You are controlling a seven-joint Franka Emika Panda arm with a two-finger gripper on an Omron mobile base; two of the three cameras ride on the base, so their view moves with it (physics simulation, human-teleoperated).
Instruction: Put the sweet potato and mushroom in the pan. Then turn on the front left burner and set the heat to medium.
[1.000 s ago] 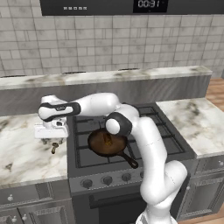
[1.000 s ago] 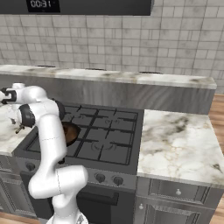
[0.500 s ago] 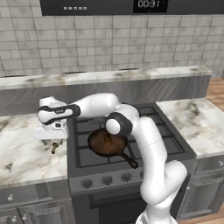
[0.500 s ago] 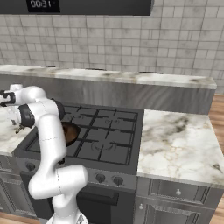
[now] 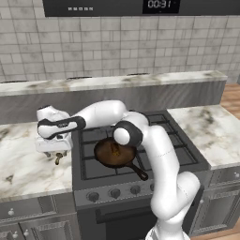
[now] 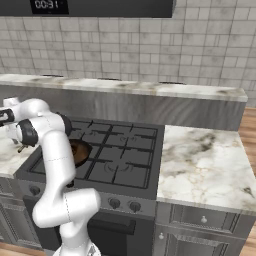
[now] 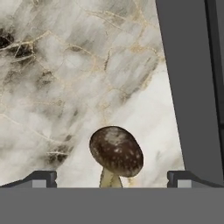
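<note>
Mushroom low centre in hand view, lying on its side on marble counter, pale stem toward the bottom; dark stove edge running down right side of that frame, a strip of bare marble between it and the cap. Open counter above and left of the mushroom in hand view, nothing else on it there. Fingertips at bottom left and bottom right, spread wide, well apart from the cap on both sides; gripper unclenched, grasping nothing (mushroom between the tips, not touched).

In left base view, gripper at middle left, over the counter just beside the stovetop's left edge; mushroom a small tan speck just under the hand. Pan centre of frame on the front left burner, handle pointing lower right; sweet potato inside the pan, reddish-brown, partly behind the arm's elbow joint.

In right base view, hand at far left edge, pan partly hidden behind the forearm.

Versus half a second ago: hand slightly lower toward the counter in left base view, shift small; pan, sweet potato and mushroom unmoved; camera framing unchanged.

Surface: grey-veined white marble either side of a dark grey stove with black grates. Room: grey tile backsplash, raised marble ledge behind the stove, grey cabinets below, wood floor at right edge.
</note>
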